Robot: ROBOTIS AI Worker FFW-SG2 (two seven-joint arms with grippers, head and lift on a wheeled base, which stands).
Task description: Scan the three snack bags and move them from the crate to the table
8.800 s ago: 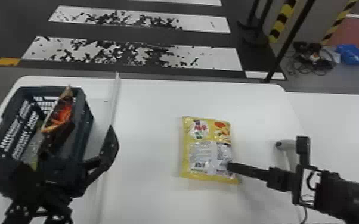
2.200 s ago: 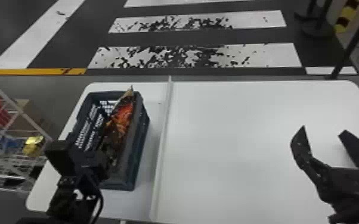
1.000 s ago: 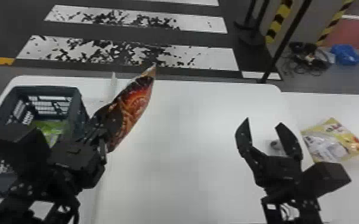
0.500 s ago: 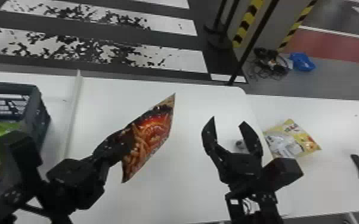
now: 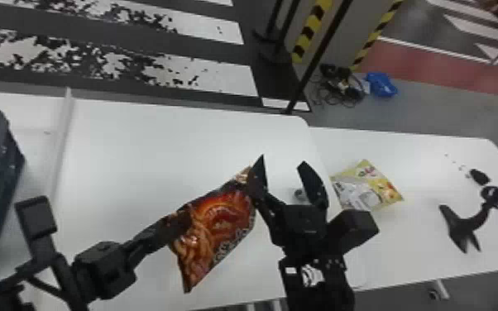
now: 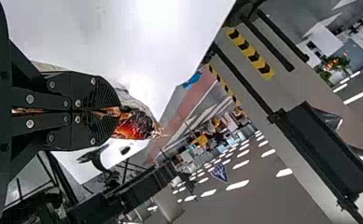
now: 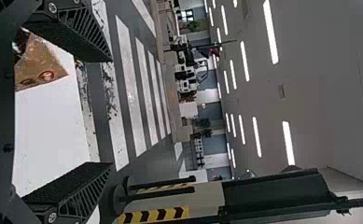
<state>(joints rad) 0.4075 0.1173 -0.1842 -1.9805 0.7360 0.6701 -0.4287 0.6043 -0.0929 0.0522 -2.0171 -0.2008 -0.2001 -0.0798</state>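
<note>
In the head view, the left gripper (image 5: 185,221) pinches the left edge of the red snack bag (image 5: 223,223), centre frame. The right gripper (image 5: 282,160) gapes wide, empty, one finger overlapping the bag's upper right end; contact cannot be told.

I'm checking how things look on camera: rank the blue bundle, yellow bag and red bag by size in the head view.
1. Red bag
2. Yellow bag
3. Blue bundle
The red bag is held up, probably nearer the camera, so the bags' true sizes stay unsure.
</note>
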